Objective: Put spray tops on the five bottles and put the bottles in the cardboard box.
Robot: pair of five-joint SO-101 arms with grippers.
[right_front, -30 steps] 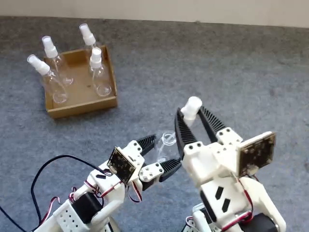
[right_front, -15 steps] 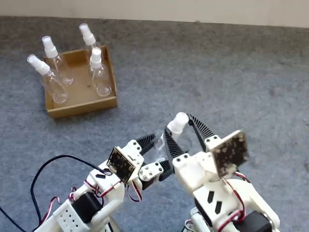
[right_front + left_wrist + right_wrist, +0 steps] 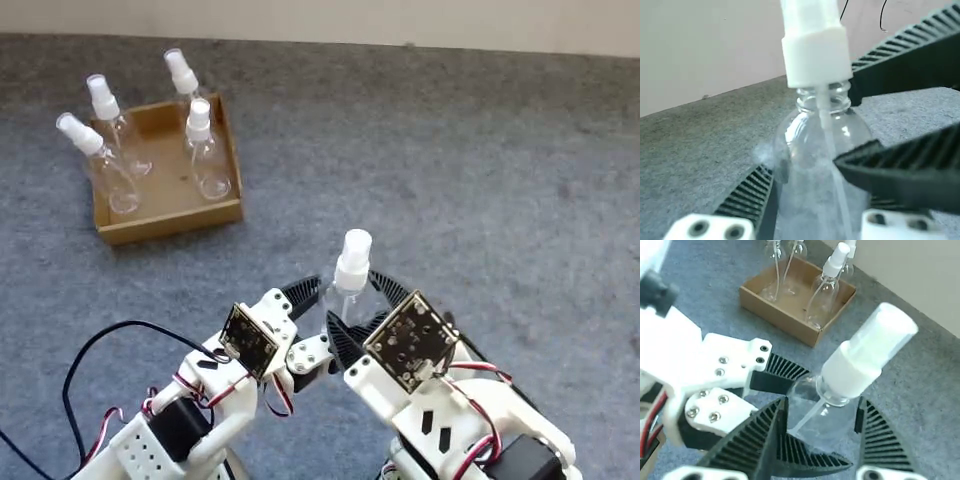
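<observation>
4 topped bottles (image 3: 200, 150) stand in the cardboard box (image 3: 170, 225), far left. Near the front, the left gripper (image 3: 330, 318) clamps the 5th bottle (image 3: 810, 165). Its spray top (image 3: 353, 258) sits on the neck, with the right gripper (image 3: 822, 400) parted loosely around it. Next, the top probably needs seating firmly.

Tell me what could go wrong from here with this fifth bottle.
1. The spray top sits on the neck of the bottle with threads showing under its collar, so it looks unscrewed and may tip off when the left end effector carries it.
2. The right end effector stands open close around the neck; withdrawing could snag the top.
3. The cardboard box holds four upright bottles; placing a fifth might knock one over.
</observation>
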